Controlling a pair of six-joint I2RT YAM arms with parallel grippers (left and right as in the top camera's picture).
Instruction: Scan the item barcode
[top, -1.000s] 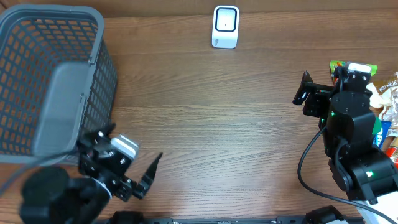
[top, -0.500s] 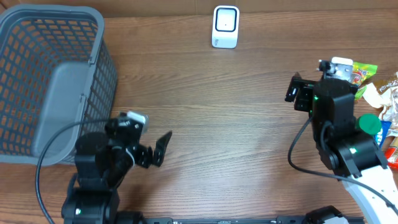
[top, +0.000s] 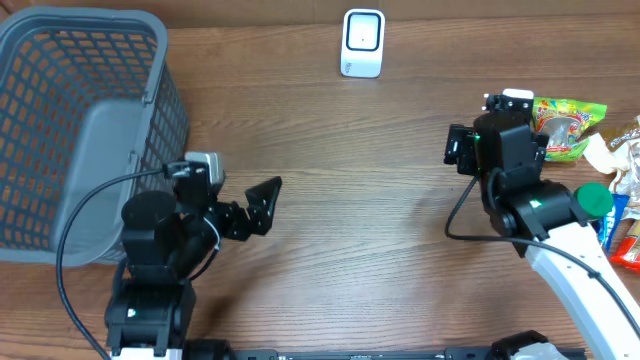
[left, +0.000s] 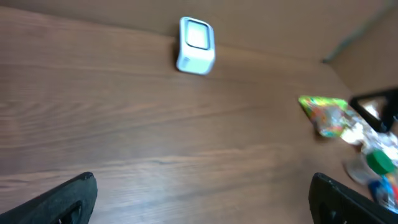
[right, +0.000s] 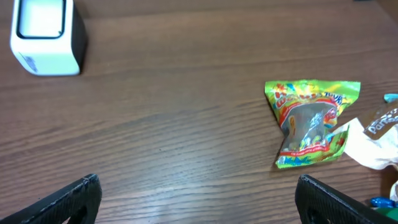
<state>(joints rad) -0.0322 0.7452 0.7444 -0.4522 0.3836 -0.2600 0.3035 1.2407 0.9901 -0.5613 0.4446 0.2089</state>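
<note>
A wooden table (top: 350, 250) is shown from above, with two black robot arms reaching in from the near edge. The item most likely to be scanned is judged to be a snack packet (top: 565, 122), lying flat at the right side of the table, just beside the right arm and at the edge of a pile of other wrapped goods (top: 620, 200). The packet is seen as a bright green and yellow foil pouch with red lettering and crimped ends; no barcode can be made out on the upturned face, so it is probably printed underneath. The pouch is judged to be light, soft and crinkly, with a slick film that could slide between fingers. It would best be pinched at a flat crimped end or along a side edge, not across its puffed middle. A small white barcode scanner (top: 362, 42) is stood upright at the far edge, well apart from the packet. A grey mesh basket (top: 60, 90) is placed at the far left. The left gripper (left: 202, 183) and the right gripper (right: 198, 190) are both spread fully wide, and nothing is held in either.
</note>
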